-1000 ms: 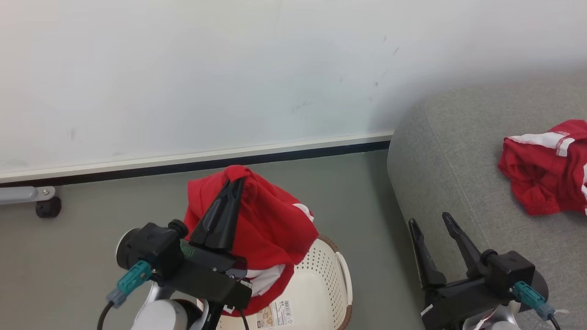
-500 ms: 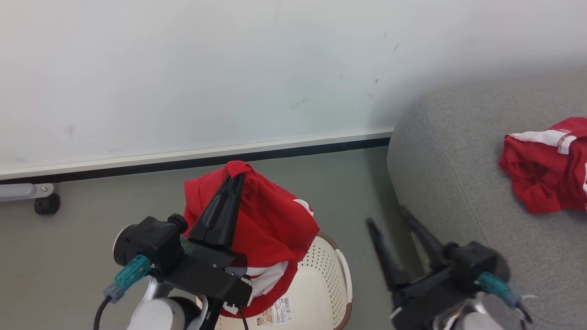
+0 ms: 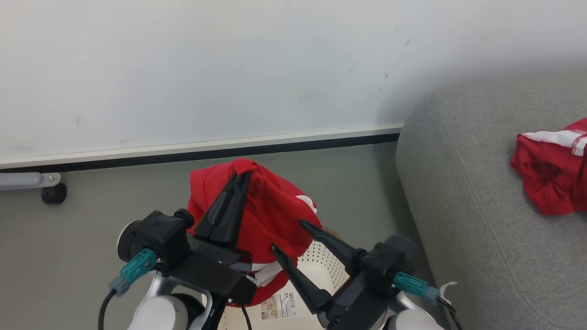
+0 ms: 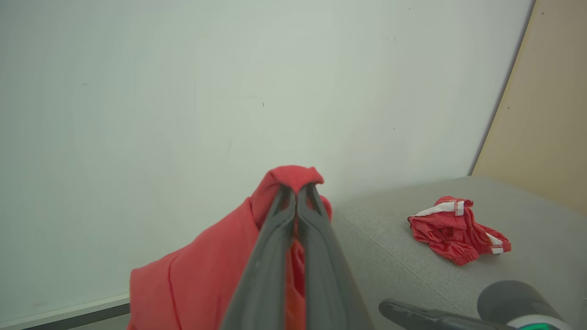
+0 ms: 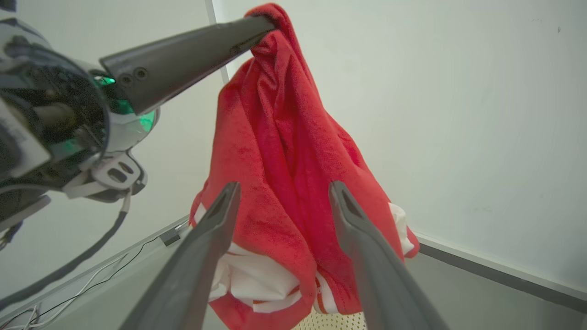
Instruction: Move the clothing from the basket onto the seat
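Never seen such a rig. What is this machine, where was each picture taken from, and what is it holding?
It is a wheeled robot with two arms, each ending in two long dark fingers. One picture looks down from its head; the other two look along each wrist's fingers. The left gripper is shut on a bright red jersey garment with white trim, held up above the cream perforated plastic basket. The right gripper is open, pointed at the hanging cloth, holding nothing. Another crumpled red garment lies on the grey fabric sofa seat.

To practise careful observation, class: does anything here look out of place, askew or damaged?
Nothing looks damaged or spilled; the red garment on the seat lies crumpled in a heap, not spread flat.
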Controlling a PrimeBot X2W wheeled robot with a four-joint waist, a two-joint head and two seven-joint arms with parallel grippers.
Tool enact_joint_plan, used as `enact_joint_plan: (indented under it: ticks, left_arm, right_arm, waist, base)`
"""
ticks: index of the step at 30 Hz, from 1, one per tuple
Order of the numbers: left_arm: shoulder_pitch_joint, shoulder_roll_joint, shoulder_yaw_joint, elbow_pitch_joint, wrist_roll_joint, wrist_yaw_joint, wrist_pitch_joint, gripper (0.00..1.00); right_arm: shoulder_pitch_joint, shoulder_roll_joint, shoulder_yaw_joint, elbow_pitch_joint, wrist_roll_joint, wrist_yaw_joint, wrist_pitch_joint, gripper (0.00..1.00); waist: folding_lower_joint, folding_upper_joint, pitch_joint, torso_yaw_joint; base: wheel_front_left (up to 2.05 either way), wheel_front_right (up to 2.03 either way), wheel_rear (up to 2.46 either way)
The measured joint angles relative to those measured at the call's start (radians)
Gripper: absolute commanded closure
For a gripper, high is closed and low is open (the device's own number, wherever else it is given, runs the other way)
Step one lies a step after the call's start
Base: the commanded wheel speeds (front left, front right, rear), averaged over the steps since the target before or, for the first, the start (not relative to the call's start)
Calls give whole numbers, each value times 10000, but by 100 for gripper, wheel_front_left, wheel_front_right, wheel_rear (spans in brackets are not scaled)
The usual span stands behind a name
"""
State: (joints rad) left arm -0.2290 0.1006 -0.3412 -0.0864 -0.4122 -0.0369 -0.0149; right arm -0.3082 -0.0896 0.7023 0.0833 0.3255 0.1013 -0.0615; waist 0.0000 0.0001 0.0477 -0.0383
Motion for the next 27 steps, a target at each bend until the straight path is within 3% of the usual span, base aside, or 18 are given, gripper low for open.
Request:
enact_joint_plan:
  ticks: [20, 21, 22, 24, 27]
  left_arm:
    - [-156, -31, -267, -236, -2, 13, 234, 100]
    - [-161, -33, -278, -242, -2, 13, 240, 100]
    - [-165, -36, -286, -247, -2, 13, 276, 100]
    - [-195, -44, -303, -247, -2, 6, 305, 100]
    - [-284, -52, -320, -249, -2, 6, 307, 100]
  right_arm:
    - [-2223, 205, 1363, 2161, 763, 221, 146, 0]
    - [-2295, 203, 1444, 2245, 802, 221, 105, 7]
    - [-2368, 205, 1521, 2322, 838, 221, 71, 60]
    - [-2470, 201, 1691, 2414, 1083, 221, -8, 100]
    - [-2634, 205, 2031, 2426, 1365, 221, -138, 100]
  waist:
    - [0, 0, 207, 280]
    - [0, 0, 217, 294]
    - [0, 0, 227, 308]
    - [0, 0, 245, 336]
    - [0, 0, 270, 380]
  base:
    - [0, 0, 0]
    - [0, 0, 0]
    - [0, 0, 0]
    - [0, 0, 0]
    - [0, 0, 0]
